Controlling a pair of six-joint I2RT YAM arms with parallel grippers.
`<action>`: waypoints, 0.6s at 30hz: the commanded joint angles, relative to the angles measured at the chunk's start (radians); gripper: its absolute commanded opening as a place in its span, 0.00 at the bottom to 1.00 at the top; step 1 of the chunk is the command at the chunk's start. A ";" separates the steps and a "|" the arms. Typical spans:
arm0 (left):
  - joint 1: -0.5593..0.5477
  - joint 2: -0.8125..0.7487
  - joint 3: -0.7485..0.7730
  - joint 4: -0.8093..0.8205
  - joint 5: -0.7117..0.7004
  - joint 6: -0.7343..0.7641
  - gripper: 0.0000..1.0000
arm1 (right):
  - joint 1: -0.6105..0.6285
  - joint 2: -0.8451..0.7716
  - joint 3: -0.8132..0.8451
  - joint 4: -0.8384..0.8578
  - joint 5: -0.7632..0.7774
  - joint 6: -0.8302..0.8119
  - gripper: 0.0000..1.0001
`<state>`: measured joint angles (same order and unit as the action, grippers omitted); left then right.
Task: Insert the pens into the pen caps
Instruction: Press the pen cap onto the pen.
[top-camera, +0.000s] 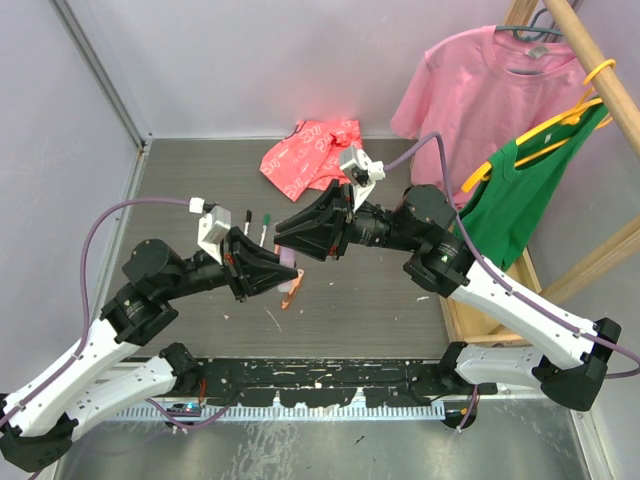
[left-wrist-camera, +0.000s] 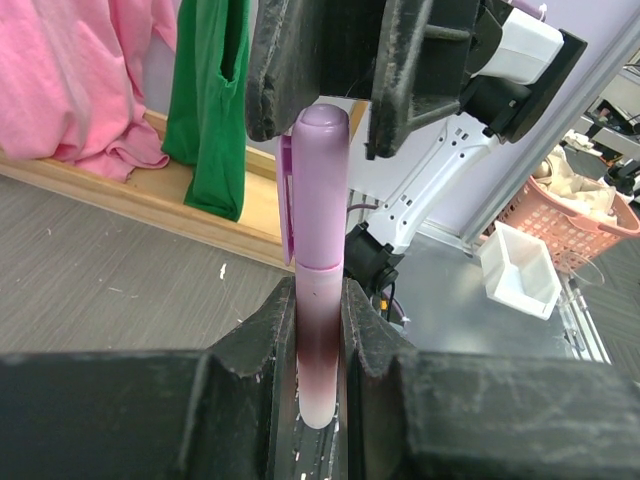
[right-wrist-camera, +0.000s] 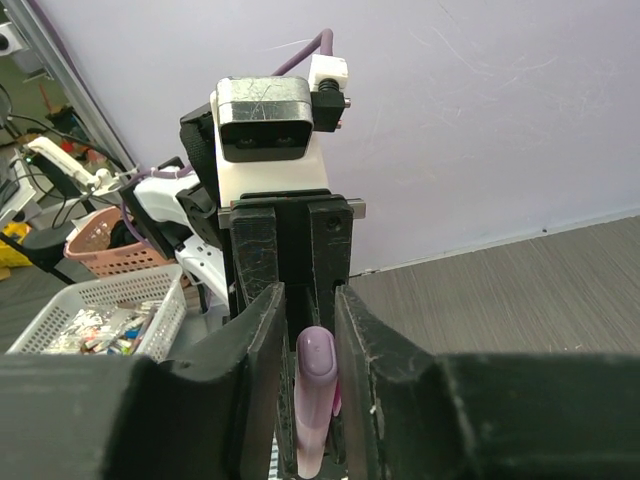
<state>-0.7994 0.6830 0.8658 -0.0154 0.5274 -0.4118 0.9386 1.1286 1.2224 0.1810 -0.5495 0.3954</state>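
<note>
My left gripper (left-wrist-camera: 320, 335) is shut on the lower body of the pink highlighter (left-wrist-camera: 318, 310) and holds it above the table. A lilac-pink cap (left-wrist-camera: 320, 190) sits on the highlighter's far end. My right gripper (right-wrist-camera: 310, 330) faces the left one; its jaws stand on either side of the cap's tip (right-wrist-camera: 316, 370), with a thin gap on one side. In the top view the two grippers (top-camera: 288, 262) meet nose to nose at mid-table. A salmon-orange pen (top-camera: 290, 295) lies just below them. Two white markers, one with a black cap (top-camera: 247, 222) and one with a green cap (top-camera: 265, 225), lie behind the left gripper.
The red patterned cloth (top-camera: 310, 150) lies at the back of the table. Small white scraps (top-camera: 272, 318) lie near the front. A wooden rack (top-camera: 590, 260) with a pink shirt (top-camera: 480, 90) and a green shirt (top-camera: 515, 195) stands at the right.
</note>
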 joint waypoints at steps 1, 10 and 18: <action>0.002 -0.006 0.048 0.081 -0.044 -0.012 0.00 | 0.008 -0.004 -0.007 0.005 -0.057 0.012 0.31; 0.002 -0.005 0.056 0.083 -0.050 -0.013 0.00 | 0.008 -0.003 -0.016 0.003 -0.053 0.013 0.27; 0.003 -0.001 0.060 0.092 -0.066 -0.016 0.00 | 0.007 -0.001 -0.017 0.006 -0.077 0.013 0.28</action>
<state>-0.8013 0.6830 0.8658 -0.0193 0.5274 -0.4129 0.9337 1.1286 1.2129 0.1940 -0.5514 0.3954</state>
